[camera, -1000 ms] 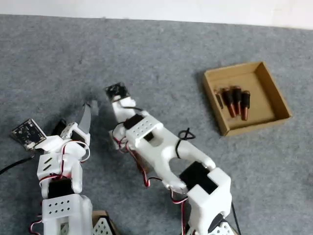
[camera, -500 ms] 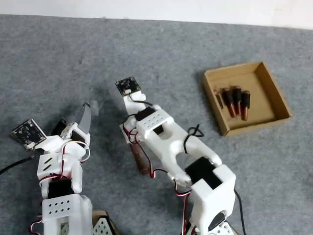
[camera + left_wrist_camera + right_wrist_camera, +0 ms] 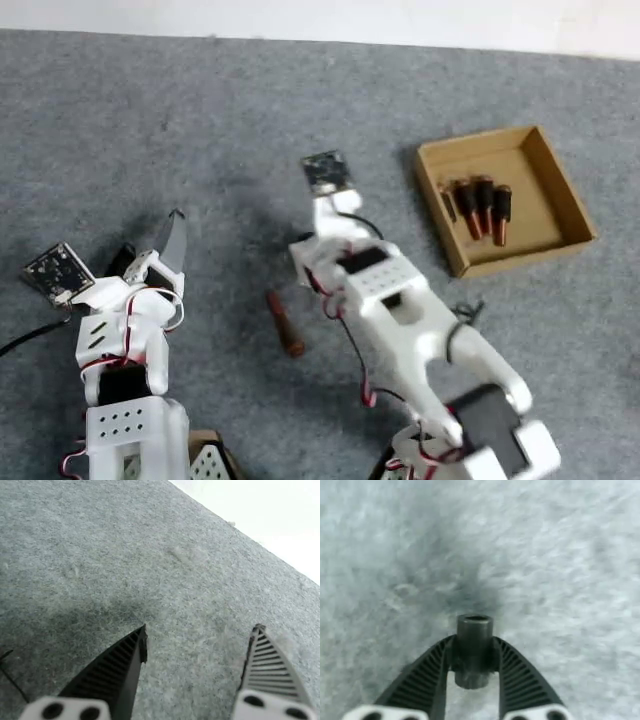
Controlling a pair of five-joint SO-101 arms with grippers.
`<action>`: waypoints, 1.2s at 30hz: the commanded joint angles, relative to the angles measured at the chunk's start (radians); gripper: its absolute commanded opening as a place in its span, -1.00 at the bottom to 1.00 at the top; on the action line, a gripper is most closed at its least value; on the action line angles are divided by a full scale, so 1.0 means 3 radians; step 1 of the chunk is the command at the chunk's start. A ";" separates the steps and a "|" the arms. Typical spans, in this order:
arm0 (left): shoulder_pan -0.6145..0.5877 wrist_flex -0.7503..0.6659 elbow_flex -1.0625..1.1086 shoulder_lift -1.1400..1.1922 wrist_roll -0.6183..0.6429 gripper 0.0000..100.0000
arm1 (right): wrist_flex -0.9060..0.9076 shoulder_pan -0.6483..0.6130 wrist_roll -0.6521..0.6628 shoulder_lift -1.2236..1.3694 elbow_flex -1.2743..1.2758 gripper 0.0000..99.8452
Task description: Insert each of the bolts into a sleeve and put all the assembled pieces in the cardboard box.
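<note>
Nearest, the left pincer [image 3: 200, 630] gapes wide over the grey carpet [image 3: 300, 100], a brown bolt [image 3: 284, 323] lies loose on it beside the right arm, the right pincer [image 3: 473, 642] grips a dark sleeve [image 3: 474, 626], and farthest off the cardboard box [image 3: 568, 183] holds several assembled pieces [image 3: 482, 208].

Layout on the carpet [image 3: 200, 120], read as a clock dial from the high view's centre.
The cardboard box [image 3: 478, 143] lies near 3 o'clock, with assembled pieces [image 3: 480, 208] side by side in it. A bolt [image 3: 284, 322] lies at 7 o'clock between the arms. The left gripper [image 3: 195, 650] is at 9 o'clock. The right gripper [image 3: 474, 647] is near centre, with a sleeve [image 3: 474, 629] between its fingers.
</note>
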 commanded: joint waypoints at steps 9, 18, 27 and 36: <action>0.0125 -0.0061 -0.0146 -0.0018 -0.0020 -0.39 | -0.1143 0.0473 0.0373 -0.1097 0.1138 -0.99; 0.0892 -0.0179 0.0095 -0.0033 -0.0716 -0.54 | -0.1250 0.0826 0.0378 -0.1890 0.1798 -0.99; 0.1281 0.0757 -0.0376 -0.0013 -0.0675 -0.49 | -0.1230 0.1061 0.0563 -0.2703 0.2427 -0.99; 0.1941 0.1616 -0.0959 0.0499 -0.0332 -0.34 | -0.1230 0.1077 0.0609 -0.2928 0.2606 -0.99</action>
